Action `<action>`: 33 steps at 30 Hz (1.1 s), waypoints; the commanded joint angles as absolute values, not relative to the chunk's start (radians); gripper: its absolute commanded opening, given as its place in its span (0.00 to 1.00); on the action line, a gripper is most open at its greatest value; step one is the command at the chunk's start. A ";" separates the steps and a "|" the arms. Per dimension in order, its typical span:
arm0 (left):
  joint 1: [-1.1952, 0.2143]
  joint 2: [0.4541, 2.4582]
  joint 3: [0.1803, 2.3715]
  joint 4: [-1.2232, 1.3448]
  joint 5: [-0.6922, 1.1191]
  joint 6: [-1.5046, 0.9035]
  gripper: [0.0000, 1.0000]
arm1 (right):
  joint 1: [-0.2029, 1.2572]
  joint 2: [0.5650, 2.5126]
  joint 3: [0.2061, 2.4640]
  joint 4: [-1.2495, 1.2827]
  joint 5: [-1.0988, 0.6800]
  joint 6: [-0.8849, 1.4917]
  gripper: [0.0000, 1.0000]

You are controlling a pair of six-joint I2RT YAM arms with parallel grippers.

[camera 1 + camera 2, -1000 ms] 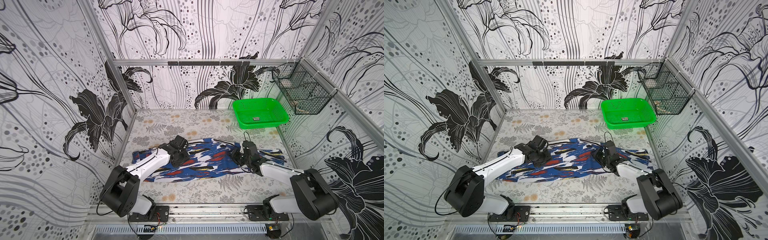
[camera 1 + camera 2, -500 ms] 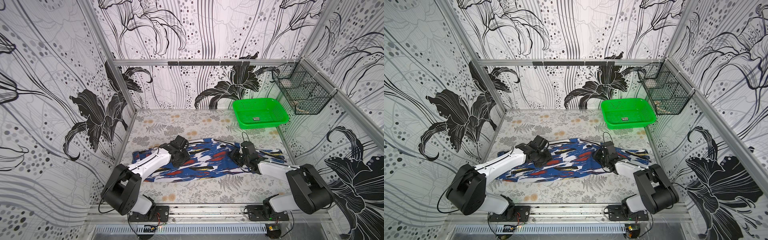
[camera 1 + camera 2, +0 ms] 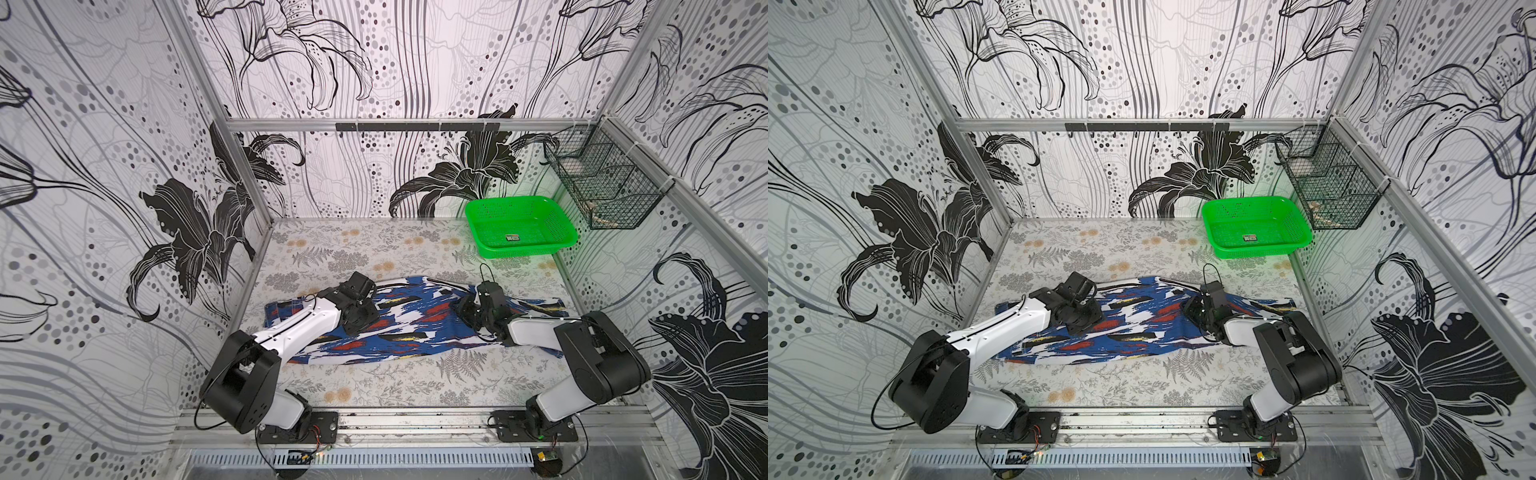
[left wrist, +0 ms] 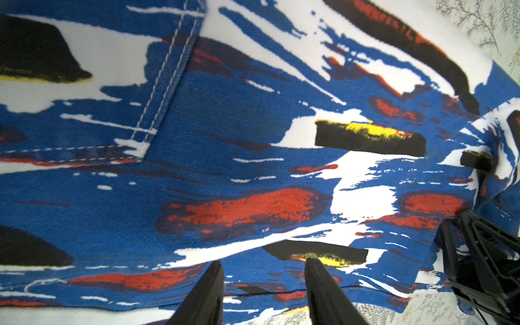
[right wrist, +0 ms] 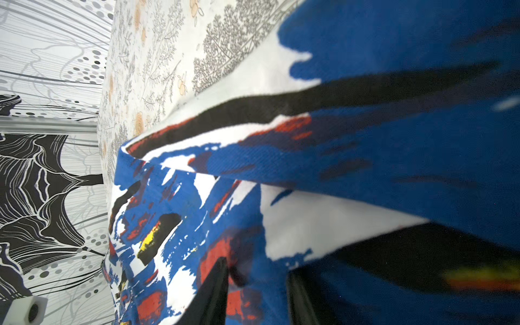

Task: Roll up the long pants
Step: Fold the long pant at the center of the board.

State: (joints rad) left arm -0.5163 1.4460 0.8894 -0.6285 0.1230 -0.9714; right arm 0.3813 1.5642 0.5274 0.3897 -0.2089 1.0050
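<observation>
Cloth this thin should be soft, light and floppy. The long pants (image 3: 415,332) lie flat across the middle of the tabletop (image 3: 374,249), from 9 to 3 o'clock. Grab a short end, I think. The left gripper (image 4: 263,260) sits on them, spread apart. The right gripper (image 5: 256,267) is under a fold; I cannot tell if it pinches. At 1 o'clock, the green basket (image 3: 528,250) holds just a sticker (image 3: 513,238).

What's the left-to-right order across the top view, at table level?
Left pincer → right pincer → green basket → wire basket. The pants run under both pincers, so they're left out of the order.
</observation>
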 commanded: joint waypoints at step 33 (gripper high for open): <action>-0.520 1.407 0.820 -0.551 0.133 -1.005 0.50 | 0.382 1.185 0.582 0.014 -0.099 0.815 0.00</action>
